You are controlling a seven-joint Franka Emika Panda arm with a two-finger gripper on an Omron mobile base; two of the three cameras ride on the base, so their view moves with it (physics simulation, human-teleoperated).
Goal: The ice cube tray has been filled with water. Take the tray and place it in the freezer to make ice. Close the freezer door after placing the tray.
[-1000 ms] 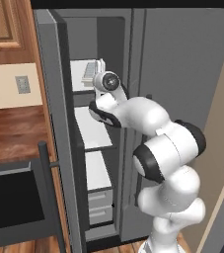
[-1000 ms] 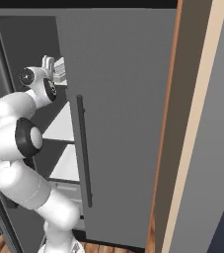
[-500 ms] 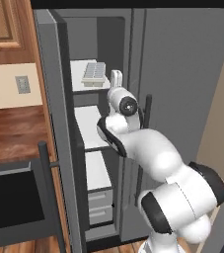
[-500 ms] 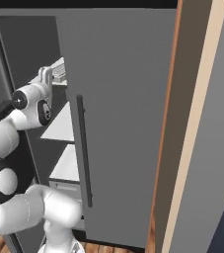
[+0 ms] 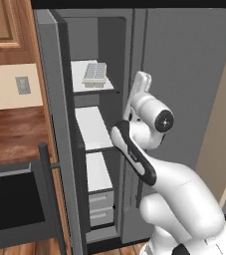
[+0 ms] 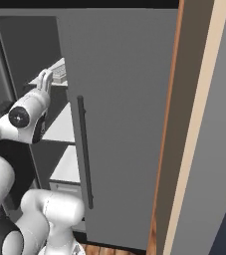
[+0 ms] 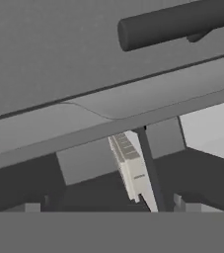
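The ice cube tray (image 5: pixel 95 73) lies flat on the top white shelf of the freezer (image 5: pixel 92 129), apart from my hand. Its edge also peeks out beside the plain door (image 6: pixel 59 74), and in the hand view the tray (image 7: pixel 129 164) sits small and rolled sideways. My gripper (image 5: pixel 142 79) points forward outside the compartment, to the right of the tray, in front of the plain grey door. In the hand view the gripper (image 7: pixel 106 207) is open, its two tips far apart and nothing between them. The freezer door (image 5: pixel 54 109) stands open at the left, seen edge-on.
The plain grey refrigerator door (image 6: pixel 124 124) with its vertical bar handle (image 6: pixel 84 149) is shut to the right of the freezer. White drawers (image 5: pixel 100 206) sit at the freezer's bottom. A black oven front (image 5: pixel 10 209) and wooden counter (image 5: pixel 15 134) lie left of the open door.
My gripper let go of the tray, which stays on the top shelf. The hand drew back out of the freezer to the right, and its jaws opened wide.
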